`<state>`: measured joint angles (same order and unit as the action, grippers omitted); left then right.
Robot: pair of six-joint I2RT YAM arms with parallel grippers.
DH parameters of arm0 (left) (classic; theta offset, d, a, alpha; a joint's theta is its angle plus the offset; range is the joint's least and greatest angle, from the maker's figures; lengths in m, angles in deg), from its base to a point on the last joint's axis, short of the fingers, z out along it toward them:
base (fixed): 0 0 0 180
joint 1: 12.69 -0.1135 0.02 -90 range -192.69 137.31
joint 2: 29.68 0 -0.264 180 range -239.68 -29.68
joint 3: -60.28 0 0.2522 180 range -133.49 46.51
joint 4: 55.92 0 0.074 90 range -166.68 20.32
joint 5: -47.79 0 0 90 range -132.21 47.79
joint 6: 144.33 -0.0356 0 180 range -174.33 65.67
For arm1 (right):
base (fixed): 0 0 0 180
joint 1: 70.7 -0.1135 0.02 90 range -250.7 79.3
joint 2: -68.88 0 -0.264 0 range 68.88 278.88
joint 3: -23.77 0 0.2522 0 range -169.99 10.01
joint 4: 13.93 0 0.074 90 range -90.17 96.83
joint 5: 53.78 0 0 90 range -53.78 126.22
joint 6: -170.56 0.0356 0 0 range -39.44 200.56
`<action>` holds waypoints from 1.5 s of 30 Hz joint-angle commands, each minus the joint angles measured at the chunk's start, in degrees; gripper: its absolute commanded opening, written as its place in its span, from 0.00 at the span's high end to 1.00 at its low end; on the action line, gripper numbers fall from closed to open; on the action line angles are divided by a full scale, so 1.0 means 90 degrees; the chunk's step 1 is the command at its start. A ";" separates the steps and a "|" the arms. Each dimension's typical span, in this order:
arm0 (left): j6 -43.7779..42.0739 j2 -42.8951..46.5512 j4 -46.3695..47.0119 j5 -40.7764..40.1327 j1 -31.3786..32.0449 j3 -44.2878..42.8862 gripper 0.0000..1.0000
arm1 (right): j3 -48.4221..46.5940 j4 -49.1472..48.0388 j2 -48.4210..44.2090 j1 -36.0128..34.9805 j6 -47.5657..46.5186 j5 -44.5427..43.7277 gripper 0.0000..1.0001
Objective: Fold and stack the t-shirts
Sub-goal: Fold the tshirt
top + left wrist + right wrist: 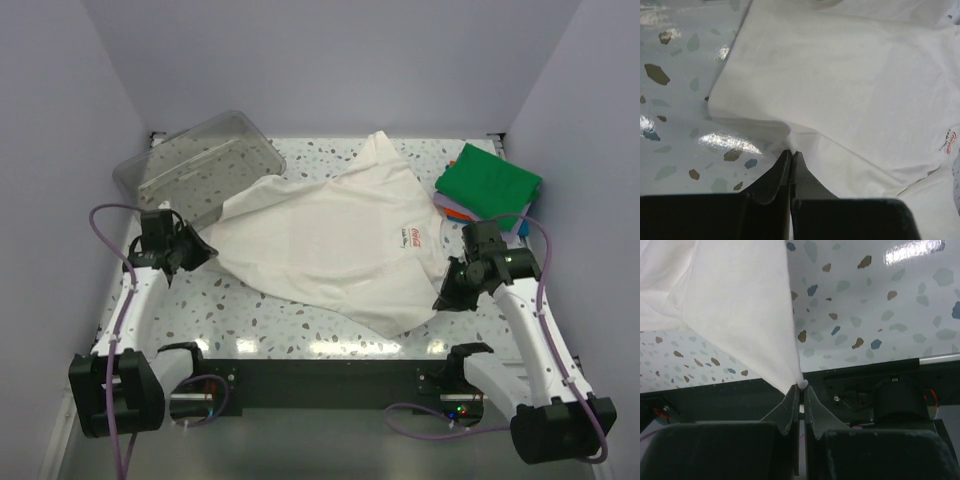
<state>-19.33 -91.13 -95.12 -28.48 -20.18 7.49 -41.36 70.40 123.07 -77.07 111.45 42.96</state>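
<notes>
A cream-white t-shirt [330, 240] lies spread and rumpled across the middle of the table, its small red chest logo [412, 235] facing up. My left gripper [207, 250] is shut on the shirt's left edge. In the left wrist view the left gripper [791, 152] pinches a fold of the white cloth [850, 85]. My right gripper [442, 299] is shut on the shirt's near right corner. The right wrist view shows the right gripper [801, 386] holding that corner, with the cloth [740, 305] pulled up taut off the table. A stack of folded t-shirts [488, 183], green on top, sits at the back right.
A clear plastic tub [200, 168] stands tilted at the back left, close behind the left gripper. The speckled tabletop [250, 315] shows in front of the shirt. The black base rail [320, 375] runs along the near edge. Lavender walls close in both sides.
</notes>
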 commanded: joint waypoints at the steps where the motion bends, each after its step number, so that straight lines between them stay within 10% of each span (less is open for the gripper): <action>1: 0.0017 0.0410 -0.0865 -0.0031 -0.0047 -0.0282 1.00 | -0.0443 0.1201 -0.0386 0.0005 0.0210 0.0149 1.00; 27: -0.0774 0.1427 -0.3063 -0.1281 -0.0037 -0.1396 1.00 | -0.1205 0.2267 -0.1988 -0.0024 0.1313 0.2092 1.00; 45: -0.0520 0.1009 -0.1990 -0.0580 -0.0037 -0.0342 1.00 | -0.1841 0.1018 -0.0583 -0.0015 0.1010 0.0872 1.00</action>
<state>-24.82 -80.51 -119.01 -36.39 -20.18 3.49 -55.94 76.69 116.17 -77.12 121.07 54.22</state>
